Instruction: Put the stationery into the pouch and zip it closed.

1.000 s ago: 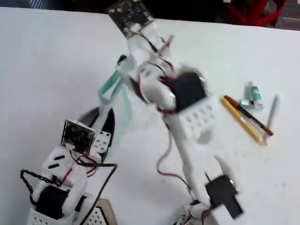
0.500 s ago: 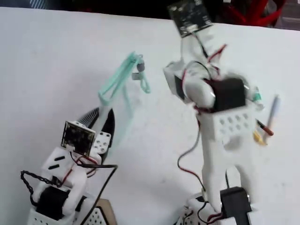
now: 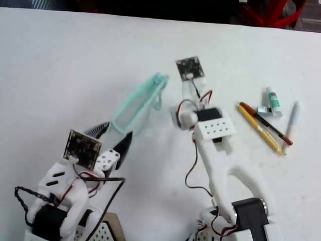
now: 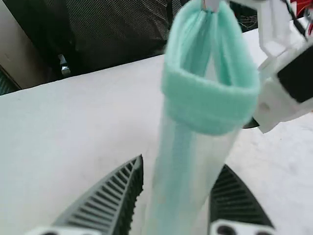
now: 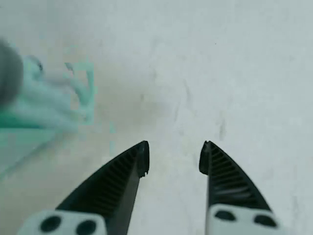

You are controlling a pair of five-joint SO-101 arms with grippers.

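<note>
A mint-green see-through pouch (image 3: pixel 138 103) lies slanted on the white table, its near end between the black fingers of my left gripper (image 3: pixel 119 129). The left wrist view looks along the pouch (image 4: pixel 205 98) with the left gripper (image 4: pixel 182 164) open around it. My right gripper (image 5: pixel 173 152) is open over bare table, with the pouch's far end (image 5: pixel 44 107) off to one side. In the high view the right arm's wrist board (image 3: pixel 190 69) sits just right of the pouch. A yellow pen (image 3: pixel 258 128), a brown pen (image 3: pixel 266 123), a green glue stick (image 3: pixel 272 99) and a grey pen (image 3: pixel 292 116) lie at the right.
A small white piece (image 3: pixel 263 110) lies by the glue stick. The right arm's white body (image 3: pixel 215 150) stands between the pouch and the stationery. The table's dark far edge (image 3: pixel 150 10) runs along the back.
The right arm swung off the pouch to the right, then came back lower beside it. The pouch tipped down to the right. The left gripper's fingers stand wider apart.
</note>
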